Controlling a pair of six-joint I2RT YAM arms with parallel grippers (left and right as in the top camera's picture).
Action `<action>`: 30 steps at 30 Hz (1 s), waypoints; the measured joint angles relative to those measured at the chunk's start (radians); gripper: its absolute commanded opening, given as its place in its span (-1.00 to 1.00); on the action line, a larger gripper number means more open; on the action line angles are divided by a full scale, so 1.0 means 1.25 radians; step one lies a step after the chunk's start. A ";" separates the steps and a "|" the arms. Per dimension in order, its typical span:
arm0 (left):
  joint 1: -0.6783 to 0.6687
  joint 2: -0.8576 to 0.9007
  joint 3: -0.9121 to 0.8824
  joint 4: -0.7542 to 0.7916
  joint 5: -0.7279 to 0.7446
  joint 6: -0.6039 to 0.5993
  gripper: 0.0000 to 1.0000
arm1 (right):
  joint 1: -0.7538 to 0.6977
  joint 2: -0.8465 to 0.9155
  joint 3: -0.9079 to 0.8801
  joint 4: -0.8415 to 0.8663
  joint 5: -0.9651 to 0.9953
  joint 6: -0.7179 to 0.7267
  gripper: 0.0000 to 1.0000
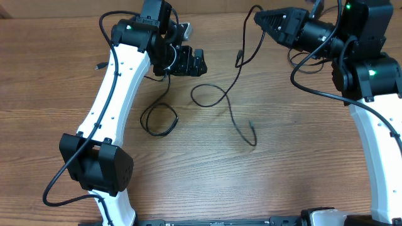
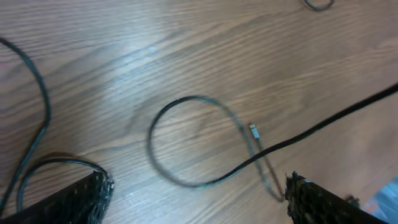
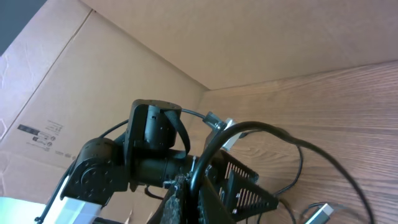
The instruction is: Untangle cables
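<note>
Overhead, the right hand (image 1: pixel 259 17) pinches a long cable (image 1: pixel 233 119) at its raised end, the rest trailing over the bench (image 1: pixel 301 163). The left hand (image 1: pixel 192 63) hangs open. A second cable (image 1: pixel 160 120) lies coiled apart — separation looks largely done, with loops left to straighten.

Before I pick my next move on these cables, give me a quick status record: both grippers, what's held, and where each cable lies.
left gripper: open, holding nothing, above the table
right gripper: shut on the long cable, up off the table
long cable: hangs from the right gripper, makes one loop on the table, free end mid-table
second cable: loop lying flat beside the left arm
</note>
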 measured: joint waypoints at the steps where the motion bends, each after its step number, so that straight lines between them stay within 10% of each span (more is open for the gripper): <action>1: 0.000 0.000 0.000 0.002 -0.005 -0.002 0.85 | 0.000 0.000 0.000 0.000 -0.003 0.001 -0.93; 30: -0.014 0.000 0.000 -0.018 -0.059 -0.033 0.99 | 0.010 0.032 0.001 -0.356 0.239 0.000 -0.93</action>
